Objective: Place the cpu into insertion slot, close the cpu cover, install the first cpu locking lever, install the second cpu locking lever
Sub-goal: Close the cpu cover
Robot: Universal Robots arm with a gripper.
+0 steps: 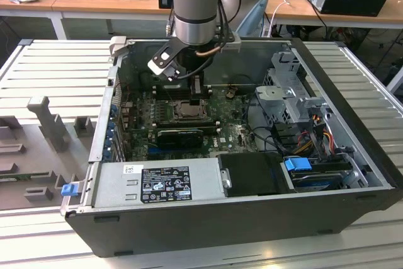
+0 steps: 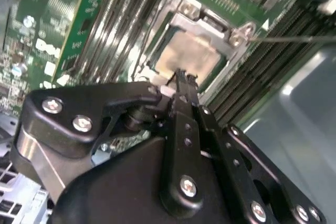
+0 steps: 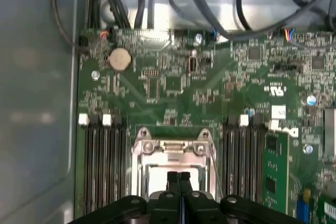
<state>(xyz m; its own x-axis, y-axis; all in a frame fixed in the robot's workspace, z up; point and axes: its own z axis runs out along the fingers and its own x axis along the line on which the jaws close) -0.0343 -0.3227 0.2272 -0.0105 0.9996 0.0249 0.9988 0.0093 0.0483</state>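
The exterior view stands well back and high, looking down into the open computer case [image 1: 208, 218] around my arm [image 1: 195, 4]. The first wrist view faces the motherboard [image 3: 173, 82] squarely. The second wrist view slants across it, nearer. Both wrist views look past my jaws to the insertion slot [image 3: 173, 156] [image 2: 194, 51].

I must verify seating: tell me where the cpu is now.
In both wrist views the cpu lies in the insertion slot on the green board, between the banks of long memory slots, just past the claw's shut tips.
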